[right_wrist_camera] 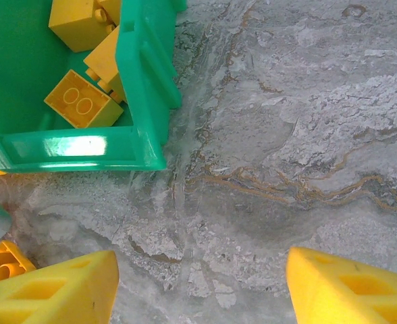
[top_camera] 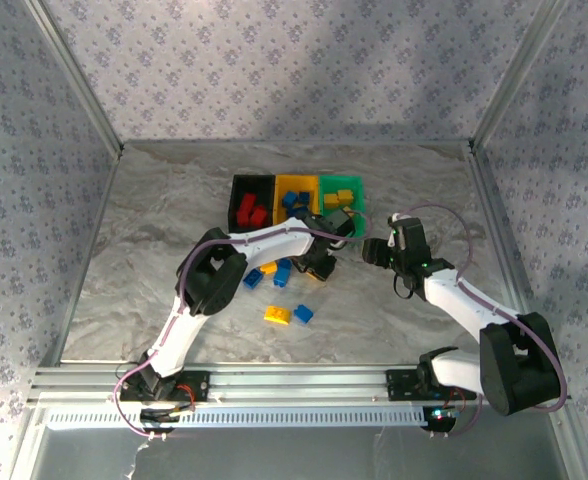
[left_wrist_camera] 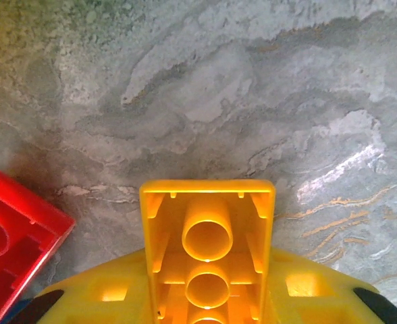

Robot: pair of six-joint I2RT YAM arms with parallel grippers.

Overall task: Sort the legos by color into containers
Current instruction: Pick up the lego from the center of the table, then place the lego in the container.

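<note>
Three bins stand in a row at the back: a black bin [top_camera: 236,196] with red legos, a yellow-orange bin [top_camera: 296,180] with blue legos, and a green bin [top_camera: 358,192] with yellow legos. My left gripper [top_camera: 319,265] [left_wrist_camera: 207,300] is shut on a yellow lego [left_wrist_camera: 207,229], its hollow underside facing the camera, above bare table. A red lego [left_wrist_camera: 13,236] lies to its left. In front of the green bin [right_wrist_camera: 141,101], my right gripper [top_camera: 374,250] [right_wrist_camera: 202,290] stands open over bare table. Yellow legos [right_wrist_camera: 82,101] lie in that bin.
Loose legos lie in front of the bins: blue ones [top_camera: 254,279] [top_camera: 282,272] [top_camera: 303,313] and yellow ones [top_camera: 268,267] [top_camera: 277,315]. The yellow lego [right_wrist_camera: 3,264] in my left gripper shows by my right gripper's left finger. Metal frame posts line the table's sides.
</note>
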